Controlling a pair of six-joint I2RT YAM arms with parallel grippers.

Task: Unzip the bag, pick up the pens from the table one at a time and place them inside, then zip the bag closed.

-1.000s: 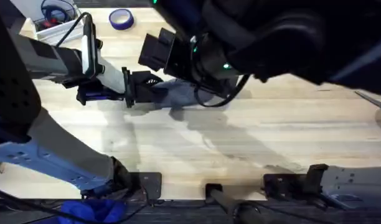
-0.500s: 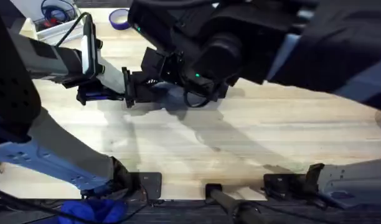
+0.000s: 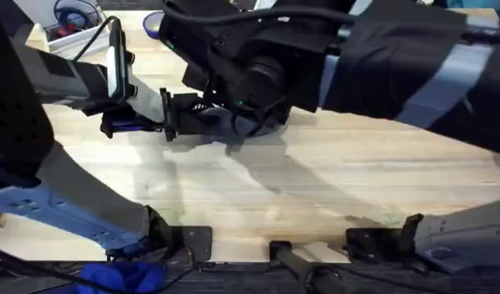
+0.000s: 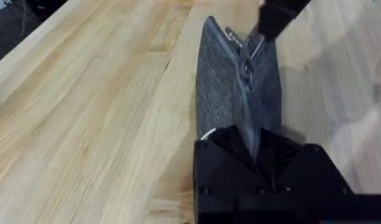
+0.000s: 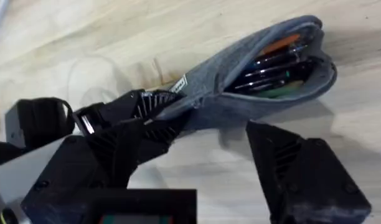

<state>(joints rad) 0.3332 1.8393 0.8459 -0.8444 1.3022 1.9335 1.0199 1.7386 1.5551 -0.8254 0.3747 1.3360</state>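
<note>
I see my left gripper (image 4: 256, 146) with jaws clamped on the bag (image 4: 231, 87); pens (image 5: 279, 68) lie inside; right gripper (image 5: 209, 155) jaws wide.

Matte black ribbed tool (image 4: 259, 152) fingers, grey-white arm links, black cables, small green indicator light

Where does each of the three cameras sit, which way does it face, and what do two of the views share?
Overhead: above the arms' bases, looking down and forward at the table; both arms show.
Left wrist: on the left arm, looking along the bag; the left gripper clamps its end.
Right wrist: on the right arm, looking into the bag's open mouth at the pens; the right gripper is open.
Both wrist views share the bag.
</note>
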